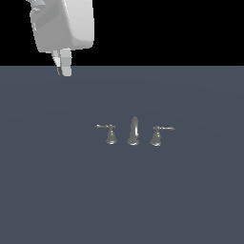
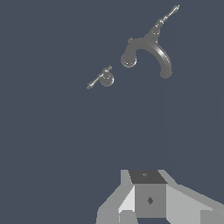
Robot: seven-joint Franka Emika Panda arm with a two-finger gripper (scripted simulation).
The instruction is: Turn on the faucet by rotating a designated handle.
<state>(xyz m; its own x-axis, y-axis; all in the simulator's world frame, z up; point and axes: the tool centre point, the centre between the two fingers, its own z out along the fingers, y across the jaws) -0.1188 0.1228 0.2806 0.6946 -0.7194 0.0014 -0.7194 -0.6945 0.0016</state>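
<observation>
The faucet's tall curved spout (image 1: pixel 134 129) (image 2: pixel 151 50) stands in the middle of the dark floor, with a lever handle on each side. The handle (image 1: pixel 110 132) (image 2: pixel 104 78) on the slimmer base is on the exterior view's left, its thin lever pointing away from the spout. My gripper (image 1: pixel 65 70) (image 2: pixel 148 183) hangs high above the scene at the exterior view's upper left, far from the handle and touching nothing. Its fingers sit together with no gap showing and nothing between them.
The twin handle (image 1: pixel 157 134) (image 2: pixel 162 21) with the wider base stands on the exterior view's right of the spout, its lever pointing outward. A flat grey-blue floor (image 1: pixel 57 190) stretches all around the faucet.
</observation>
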